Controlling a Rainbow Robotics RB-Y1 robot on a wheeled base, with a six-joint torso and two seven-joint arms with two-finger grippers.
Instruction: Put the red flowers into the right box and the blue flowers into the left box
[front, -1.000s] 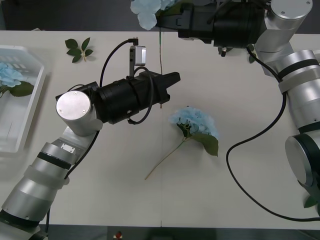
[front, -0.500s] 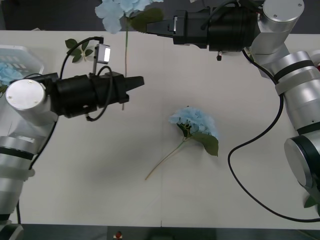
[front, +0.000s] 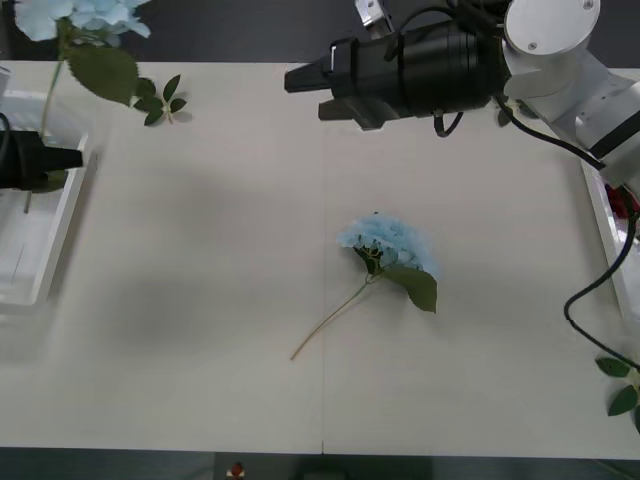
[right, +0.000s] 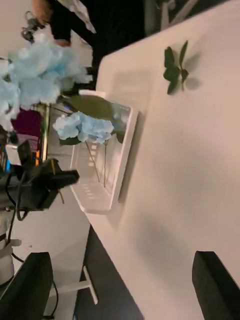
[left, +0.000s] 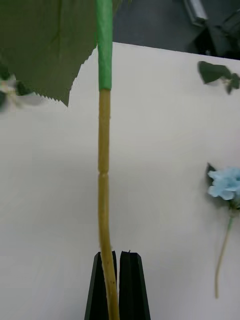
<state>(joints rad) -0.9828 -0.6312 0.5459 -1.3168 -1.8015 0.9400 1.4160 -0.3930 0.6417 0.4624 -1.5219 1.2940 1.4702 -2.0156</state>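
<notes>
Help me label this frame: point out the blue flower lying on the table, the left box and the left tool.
blue flower on the table (front: 388, 243): front view, on its bloom.
left box (front: 62, 232): front view, on its right rim.
left tool (left: 118, 285): left wrist view, between its fingertips, shut on a stem.

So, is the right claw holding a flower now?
No, the right claw is open with only bare table between its fingers.

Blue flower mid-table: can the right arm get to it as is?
Probably yes. The right gripper is open and empty, and the blue flower lies alone on bare table. The left gripper is away at the left box.
</notes>
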